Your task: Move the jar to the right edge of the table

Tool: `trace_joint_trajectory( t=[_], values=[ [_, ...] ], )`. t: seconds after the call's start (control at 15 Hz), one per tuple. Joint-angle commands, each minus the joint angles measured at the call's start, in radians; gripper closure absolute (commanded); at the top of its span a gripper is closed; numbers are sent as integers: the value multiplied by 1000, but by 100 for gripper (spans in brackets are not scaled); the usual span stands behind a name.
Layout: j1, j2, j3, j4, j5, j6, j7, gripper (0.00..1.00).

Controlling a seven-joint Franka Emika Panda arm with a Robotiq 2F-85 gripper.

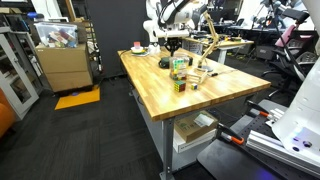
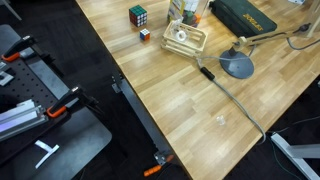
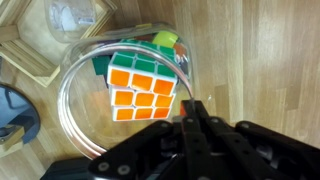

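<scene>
The see-through jar point(image 3: 85, 70) is standing at centre frame on the wooden surface point(image 3: 260, 60), a multicoloured cube point(image 3: 140, 90) showing through its wall, while the gripper point(image 3: 195, 125), at the lower edge, is closed on the jar.

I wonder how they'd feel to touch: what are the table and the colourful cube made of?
The table looks like wood with a smooth finish: light-brown strips with grain lines. The colourful cube is probably glossy plastic: smooth, bright orange and green squares.
</scene>
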Motion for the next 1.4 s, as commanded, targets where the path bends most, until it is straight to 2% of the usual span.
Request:
trace_joint_trajectory(
  t=[0.0,0.33,0.73,1.07,1.33],
  values=[
    [18,-89,12,-97,5,-8,-45,99],
    [91,-166,1,-166,-97,-20,-83,99],
    [176,-168,39,-134,-230,-9,-146,99],
    [217,-174,93,-143,-228,5,-209,99],
    [201,-220,134,-193,-175,19,-259,99]
  ],
)
